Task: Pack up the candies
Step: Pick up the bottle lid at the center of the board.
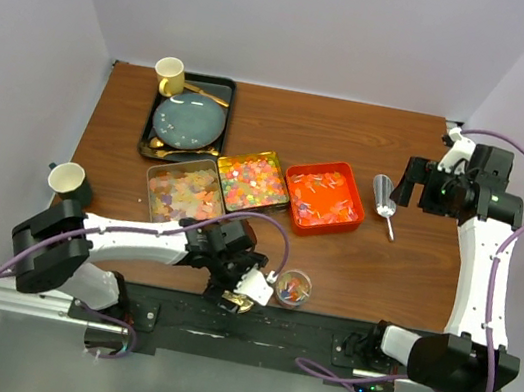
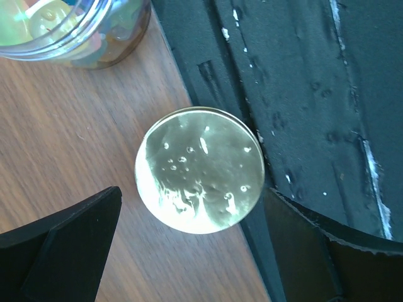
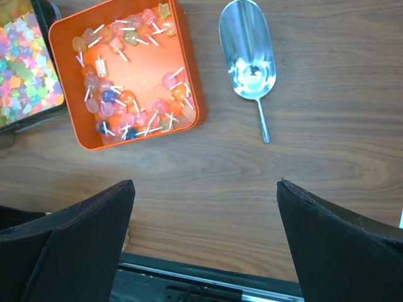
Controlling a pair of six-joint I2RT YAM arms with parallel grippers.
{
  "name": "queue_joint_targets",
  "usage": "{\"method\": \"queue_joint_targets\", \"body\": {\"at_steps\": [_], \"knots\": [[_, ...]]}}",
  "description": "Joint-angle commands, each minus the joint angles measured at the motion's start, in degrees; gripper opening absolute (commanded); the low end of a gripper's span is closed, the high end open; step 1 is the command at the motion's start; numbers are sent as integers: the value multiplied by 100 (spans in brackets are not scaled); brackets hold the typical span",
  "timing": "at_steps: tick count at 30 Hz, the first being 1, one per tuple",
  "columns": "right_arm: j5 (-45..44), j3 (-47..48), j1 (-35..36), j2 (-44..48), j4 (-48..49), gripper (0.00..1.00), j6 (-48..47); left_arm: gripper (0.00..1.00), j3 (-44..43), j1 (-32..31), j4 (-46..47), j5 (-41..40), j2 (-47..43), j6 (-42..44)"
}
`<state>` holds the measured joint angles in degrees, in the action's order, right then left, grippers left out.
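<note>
Wide-spread, the left gripper (image 2: 195, 192) straddles a gold round lid (image 2: 199, 170), its arm stretched low. Right gripper (image 3: 204, 182) hangs equally wide near a silver metal scoop (image 3: 247, 50). Tiny multicoloured candies (image 1: 252, 181) fill three trays (image 1: 360, 211), apparently a small clear jar (image 1: 293, 288) too.

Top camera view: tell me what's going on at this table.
The left gripper, open, hovers over a round gold lid lying at the near edge of the wooden table, beside a small clear jar with some mixed candies in it. The right gripper, also open, hangs above the table near the silver metal scoop and the orange square tin of lollipop-style candies. Neither gripper holds anything.
</note>
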<state>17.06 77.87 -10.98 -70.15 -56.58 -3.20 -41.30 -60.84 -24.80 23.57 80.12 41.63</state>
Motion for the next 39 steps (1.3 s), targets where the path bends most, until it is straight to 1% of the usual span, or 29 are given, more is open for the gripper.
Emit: {"method": "queue_joint_targets", "body": {"at_steps": [1, 7, 14, 19, 26, 30, 39], "knots": [[201, -26, -35, 19, -20, 99, -40, 100, 96, -33, 423, 24, 118, 47], [219, -43, -35, 19, -20, 99, -40, 100, 131, -68, 555, 33, 215, 3], [263, -52, -44, 10, -11, 99, -31, 100, 113, -68, 230, 420, 110, 12], [342, -131, -79, 36, -20, 99, -5, 100, 78, -68, 89, 473, 30, 56], [368, -61, -79, -7, -38, 99, -5, 100, 175, -77, 423, 315, 135, -58], [359, -52, -80, -8, -46, 99, -14, 100, 175, -77, 449, 183, 250, 3], [403, -87, -97, -43, -20, 99, 13, 100, 430, -77, 502, 60, 136, -14]]}}
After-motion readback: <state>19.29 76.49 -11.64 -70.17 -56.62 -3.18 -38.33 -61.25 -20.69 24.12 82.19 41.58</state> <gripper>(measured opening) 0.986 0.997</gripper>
